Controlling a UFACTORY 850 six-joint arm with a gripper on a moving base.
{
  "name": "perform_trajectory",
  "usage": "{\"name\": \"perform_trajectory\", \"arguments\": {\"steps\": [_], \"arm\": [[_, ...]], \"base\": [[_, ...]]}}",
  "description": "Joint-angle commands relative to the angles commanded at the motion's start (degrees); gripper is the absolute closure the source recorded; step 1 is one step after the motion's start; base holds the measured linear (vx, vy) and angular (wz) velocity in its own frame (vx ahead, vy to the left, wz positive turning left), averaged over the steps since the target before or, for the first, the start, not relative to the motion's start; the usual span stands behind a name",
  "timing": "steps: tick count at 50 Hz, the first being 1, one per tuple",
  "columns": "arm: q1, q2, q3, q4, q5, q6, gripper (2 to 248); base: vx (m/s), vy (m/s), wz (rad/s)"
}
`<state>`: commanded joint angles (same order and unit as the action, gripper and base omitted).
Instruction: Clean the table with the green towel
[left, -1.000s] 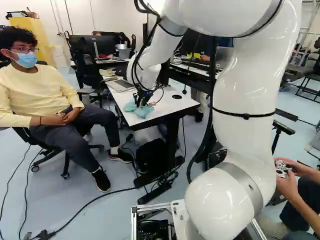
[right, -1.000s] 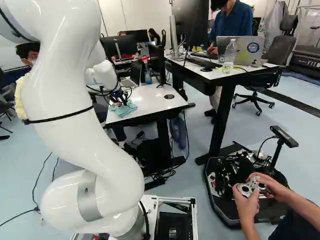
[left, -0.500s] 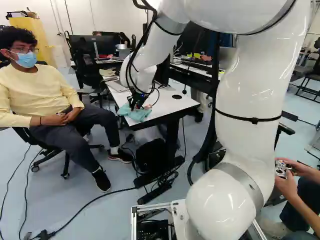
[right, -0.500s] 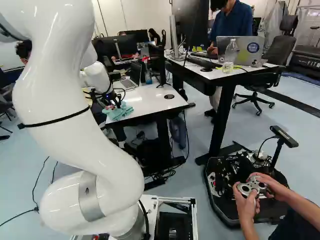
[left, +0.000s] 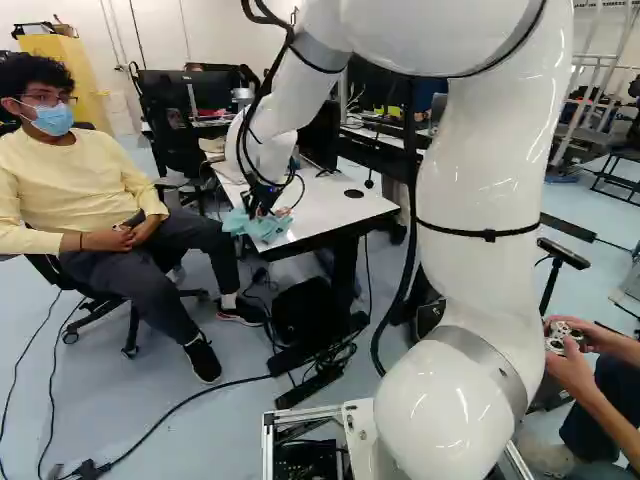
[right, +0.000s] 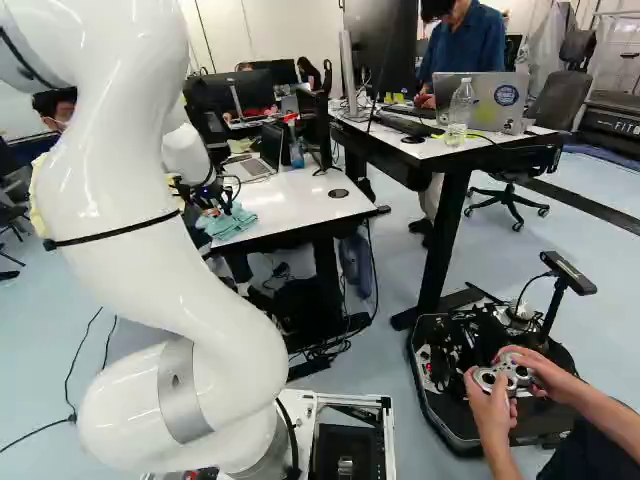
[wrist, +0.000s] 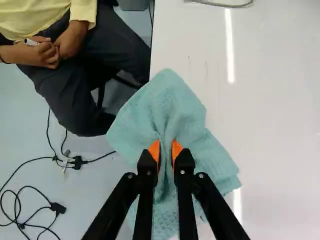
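Note:
In the left base view the gripper (left: 262, 198) is low over the near left corner of the white table (left: 330, 215), with the green towel (left: 262, 226) beneath and around its fingertips. The wrist view shows the gripper (wrist: 166, 155) closed on a bunched fold of the towel (wrist: 172, 110), an orange pad on either side. The cloth spreads out ahead of and beside the fingers, partly on the tabletop and partly past its side edge. A few thin dark marks (wrist: 207, 72) lie on the white surface beyond the towel.
A person in yellow sits close beside the table's left edge in the left base view. A laptop (right: 250, 168) and a spray bottle (right: 296, 150) stand toward the table's back. Another desk (right: 440, 148) stands to the right. Hands holding a controller show at the right.
Over the last second the gripper has moved left in both base views, toward the table's side edge, carrying the towel with it. The base has stayed put.

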<state>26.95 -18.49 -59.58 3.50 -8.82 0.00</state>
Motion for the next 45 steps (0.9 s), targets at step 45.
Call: {"name": "perform_trajectory", "arguments": {"steps": [45], "arm": [[-5.25, -7.23, -9.19, 0.00, 0.00, 0.00, 199]], "base": [[0.000, 0.000, 0.000]]}}
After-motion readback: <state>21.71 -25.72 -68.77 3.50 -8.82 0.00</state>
